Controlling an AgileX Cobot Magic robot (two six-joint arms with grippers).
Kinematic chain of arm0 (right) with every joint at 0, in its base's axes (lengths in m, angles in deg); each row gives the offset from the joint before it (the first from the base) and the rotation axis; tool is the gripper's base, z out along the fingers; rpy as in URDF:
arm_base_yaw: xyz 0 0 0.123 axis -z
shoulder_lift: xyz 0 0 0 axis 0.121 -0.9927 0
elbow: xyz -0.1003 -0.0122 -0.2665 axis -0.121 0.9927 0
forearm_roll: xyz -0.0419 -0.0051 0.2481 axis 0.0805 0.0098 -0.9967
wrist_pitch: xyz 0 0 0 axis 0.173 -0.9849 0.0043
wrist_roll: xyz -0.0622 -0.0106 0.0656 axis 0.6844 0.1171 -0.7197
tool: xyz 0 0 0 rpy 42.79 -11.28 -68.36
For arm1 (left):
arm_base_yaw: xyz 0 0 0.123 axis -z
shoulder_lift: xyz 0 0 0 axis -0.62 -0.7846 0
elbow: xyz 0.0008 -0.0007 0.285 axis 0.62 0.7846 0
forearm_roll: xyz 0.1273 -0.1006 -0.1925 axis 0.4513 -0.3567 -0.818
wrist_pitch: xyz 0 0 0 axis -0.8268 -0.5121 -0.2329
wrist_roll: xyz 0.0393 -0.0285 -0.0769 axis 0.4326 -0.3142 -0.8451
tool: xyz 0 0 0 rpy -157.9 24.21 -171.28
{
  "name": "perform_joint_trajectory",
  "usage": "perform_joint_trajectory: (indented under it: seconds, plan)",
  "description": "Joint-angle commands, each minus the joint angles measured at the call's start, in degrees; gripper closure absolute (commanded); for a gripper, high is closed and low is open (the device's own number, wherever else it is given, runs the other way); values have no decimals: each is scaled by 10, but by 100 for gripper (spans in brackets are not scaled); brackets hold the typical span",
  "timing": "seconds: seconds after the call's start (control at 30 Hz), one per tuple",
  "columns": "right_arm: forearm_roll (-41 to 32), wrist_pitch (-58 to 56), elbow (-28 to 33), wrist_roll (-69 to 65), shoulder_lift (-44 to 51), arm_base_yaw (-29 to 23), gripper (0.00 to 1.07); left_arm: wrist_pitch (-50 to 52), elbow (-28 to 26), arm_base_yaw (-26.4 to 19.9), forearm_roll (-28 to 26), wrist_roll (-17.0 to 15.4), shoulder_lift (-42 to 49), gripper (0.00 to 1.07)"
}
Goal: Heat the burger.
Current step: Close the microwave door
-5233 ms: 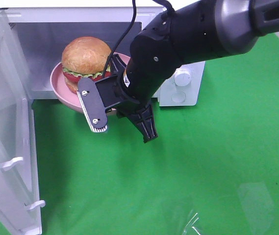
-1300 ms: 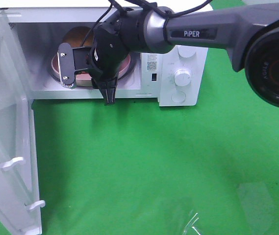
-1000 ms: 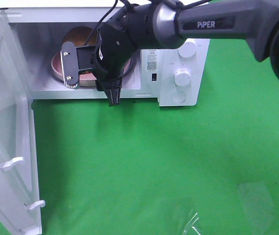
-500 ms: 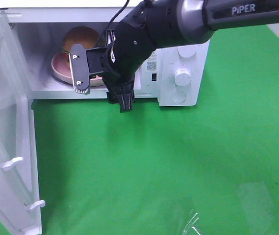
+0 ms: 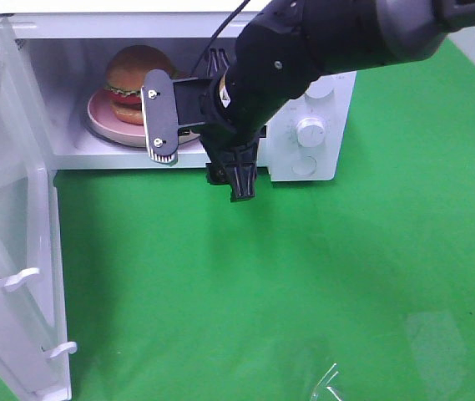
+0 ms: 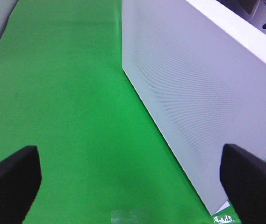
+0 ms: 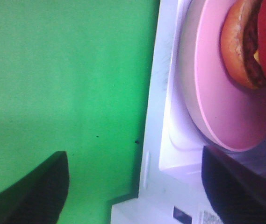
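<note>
The green counter [image 5: 346,276] fills most of the high view. At its upper left stands the white microwave [image 5: 320,163], with its door [image 5: 12,251] swung open toward the lower left corner. The dark right arm [image 5: 329,42] comes in from the upper right and crosses the front of the oven.

Inside the cavity, at the upper left, the pink plate [image 5: 103,125] lies on the oven floor. The burger [image 5: 137,71] sits on it, bun up.

The right end effector [image 5: 202,175] hangs just in front of the cavity's sill, spread wide with nothing between its fingers. Its grey finger overlaps the plate's front rim in this view, and its black finger points down over the counter. In the right wrist view, plate and burger lie beyond the fingers, clear of both.

The left end effector [image 6: 130,182] appears only in its own wrist view. It is spread wide and empty, above the counter and beside a white dotted panel [image 6: 193,93]; we cannot tell which part of the microwave this is.
</note>
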Motion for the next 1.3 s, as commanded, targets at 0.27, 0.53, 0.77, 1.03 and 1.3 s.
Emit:
perform_joint_trajectory:
  seconds: [0.27,0.53,0.77,1.03,1.3]
  plan:
    - [2,9,116,-159,103,-1,31,8,2,0,-2,-1,12,10]
    - [-19,9,215,-274,183,-1,31,8,2,0,-2,-1,12,10]
    - [-30,5,299,-428,274,-1,31,8,2,0,-2,-1,12,10]
    - [-34,-58,348,-543,380,-1,31,8,2,0,-2,-1,12,10]
    - [-63,-271,349,-556,474,-1,31,8,2,0,-2,-1,12,10]
